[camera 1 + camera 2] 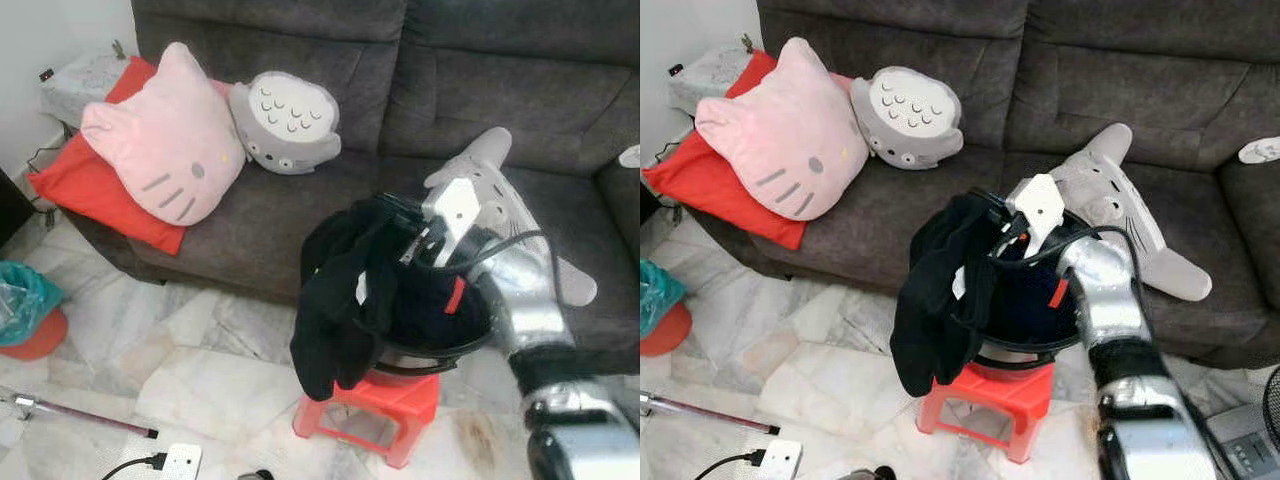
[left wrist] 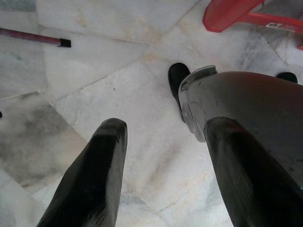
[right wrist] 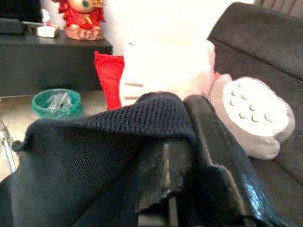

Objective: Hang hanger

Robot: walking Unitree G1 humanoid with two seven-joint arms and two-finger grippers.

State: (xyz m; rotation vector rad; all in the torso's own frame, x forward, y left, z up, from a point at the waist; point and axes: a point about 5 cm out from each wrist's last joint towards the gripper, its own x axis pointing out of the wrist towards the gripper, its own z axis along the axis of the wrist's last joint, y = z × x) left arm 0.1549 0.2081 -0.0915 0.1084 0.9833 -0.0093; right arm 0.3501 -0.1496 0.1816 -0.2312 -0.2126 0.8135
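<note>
The right gripper (image 3: pixel 189 156) is down at the black basket (image 1: pixel 470 335) on the red stool (image 1: pixel 375 400), its fingers pressed together on the dark knitted garment (image 1: pixel 335 310) that drapes over the basket's rim on the side away from the arm. No hanger can be made out among the folds, so if it is there it lies under or inside that cloth, right at this gripper, and its long axis cannot be told. The left gripper (image 2: pixel 161 156) hangs spread and empty over the marble floor (image 2: pixel 118 85) beside the stool, so the right arm is much the nearer.
</note>
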